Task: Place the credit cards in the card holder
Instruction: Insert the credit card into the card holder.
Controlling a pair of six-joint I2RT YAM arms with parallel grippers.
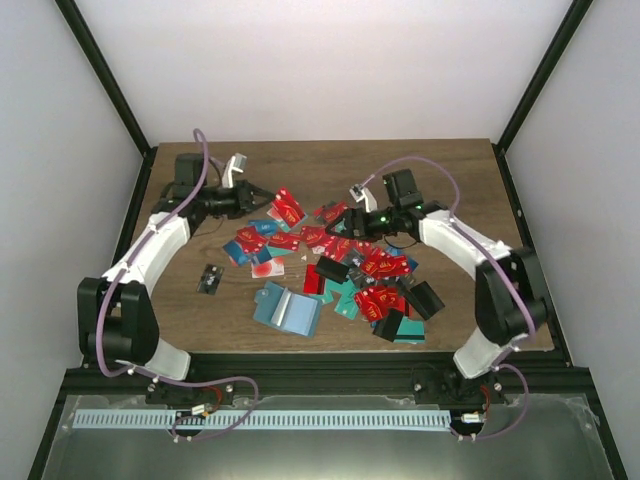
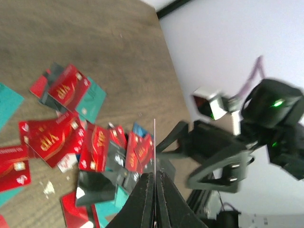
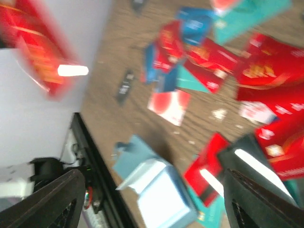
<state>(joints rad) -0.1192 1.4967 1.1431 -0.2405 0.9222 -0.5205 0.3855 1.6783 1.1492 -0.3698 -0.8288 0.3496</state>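
Observation:
Several credit cards [image 1: 372,266], mostly red with some teal, lie scattered over the middle of the wooden table [image 1: 440,170]. The card holder [image 1: 287,308], teal-blue, lies open near the front edge and shows below my right gripper [image 3: 152,180] as the card holder [image 3: 161,190]. My left gripper [image 1: 262,196] is lifted and shut on a red card [image 1: 288,207], seen edge-on as a thin card [image 2: 155,142] between my left gripper's [image 2: 155,174] fingers. My right gripper [image 1: 335,218] hangs open just right of that card with nothing between its fingers.
Flat black cards lie among the others on the right. A small black item [image 1: 210,280] lies alone on the left. A white card with a red blot [image 3: 169,105] lies beyond the holder. Black frame posts border the table.

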